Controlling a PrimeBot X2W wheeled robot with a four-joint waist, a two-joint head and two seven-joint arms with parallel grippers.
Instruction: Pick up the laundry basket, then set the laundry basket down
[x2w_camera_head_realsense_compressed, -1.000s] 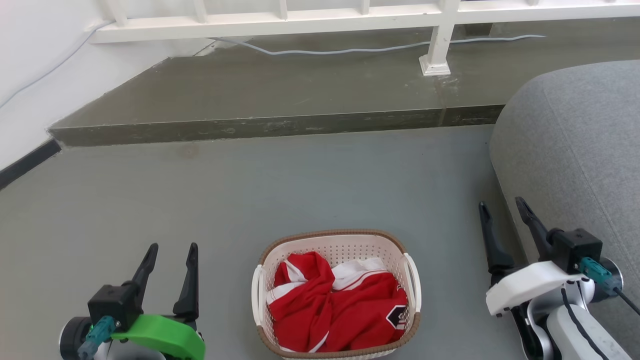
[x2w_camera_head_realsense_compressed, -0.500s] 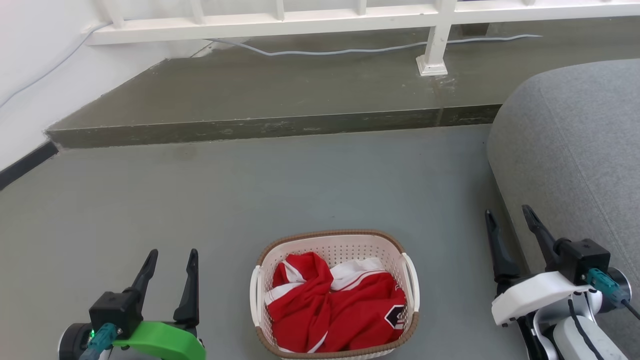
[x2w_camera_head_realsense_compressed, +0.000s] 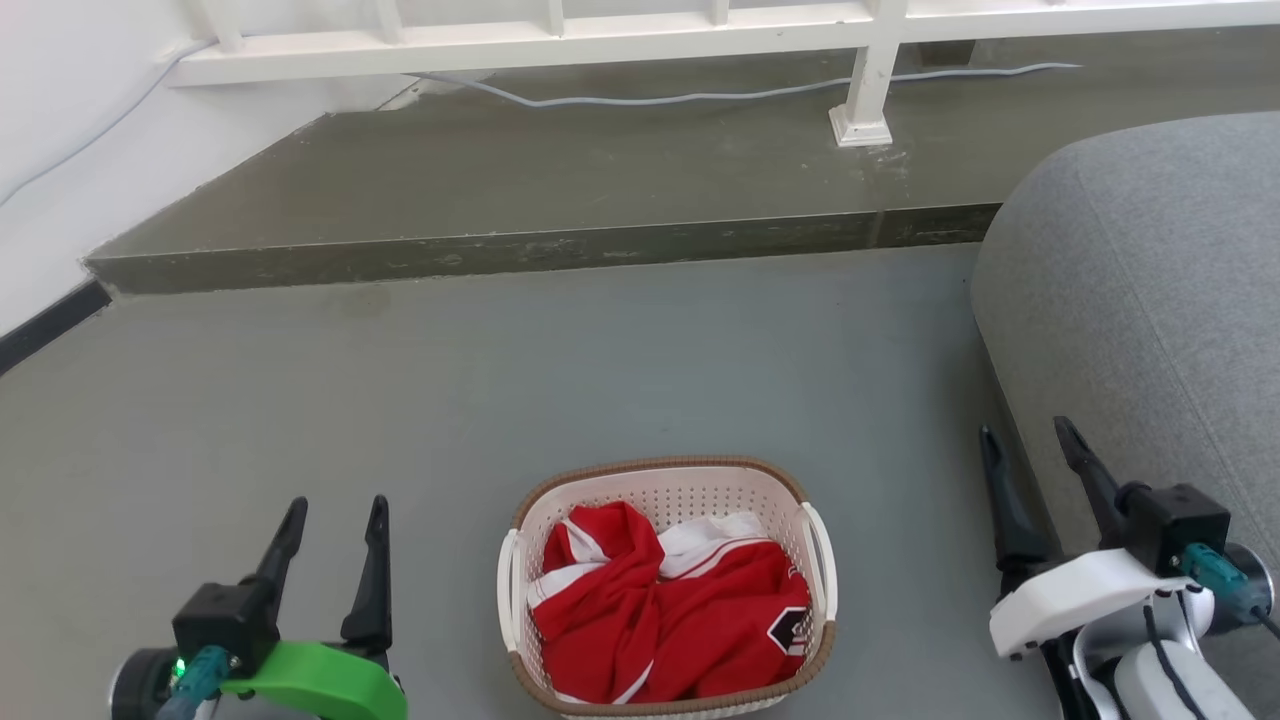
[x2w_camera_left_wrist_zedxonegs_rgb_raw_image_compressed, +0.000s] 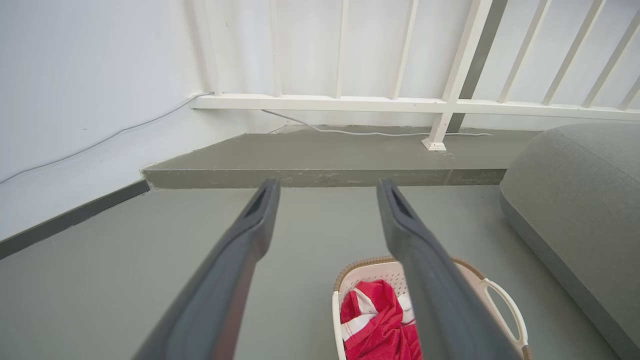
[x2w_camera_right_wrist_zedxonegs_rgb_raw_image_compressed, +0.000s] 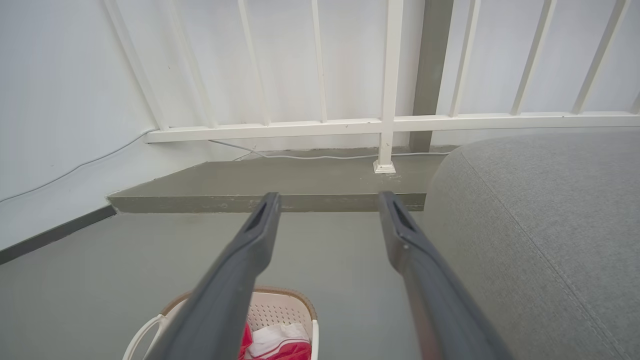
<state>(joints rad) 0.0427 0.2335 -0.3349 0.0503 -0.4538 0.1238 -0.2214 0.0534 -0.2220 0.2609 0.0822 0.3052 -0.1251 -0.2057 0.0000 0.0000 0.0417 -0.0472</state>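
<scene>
step in hand: not settled by this scene. the laundry basket (x2w_camera_head_realsense_compressed: 690, 492) stands on the floor (x2w_camera_head_realsense_compressed: 600, 380) with neither gripper on it. that fits the moment just before it is picked up, and equally the moment just after it has been set down and let go.
left gripper (x2w_camera_head_realsense_compressed: 336, 505): fingers spread apart, holding nothing. it hangs well to the left of the basket and is not touching it.
right gripper (x2w_camera_head_realsense_compressed: 1025, 430): fingers spread apart, holding nothing. it is off to the right of the basket, close beside the grey couch (x2w_camera_head_realsense_compressed: 1150, 300).
where the basket is: upright and level on the floor, between the two grippers and low in the head view. it is short of the raised step (x2w_camera_head_realsense_compressed: 550, 250) and clear of the couch.
next move: i cannot call it from here. my guess is that any lift of this basket would need an even hold on both sides to keep it from tipping.
how the basket looks: small, with rounded corners, cream-white walls full of little holes and a brown woven-look rim. a white handle (x2w_camera_head_realsense_compressed: 828, 570) loops off each short side.
inside: a crumpled red and white garment (x2w_camera_head_realsense_compressed: 690, 620) fills most of it and sits below the rim.
handling guess: light and fairly stiff. the thin handles look like narrow targets for long fingers.
</scene>
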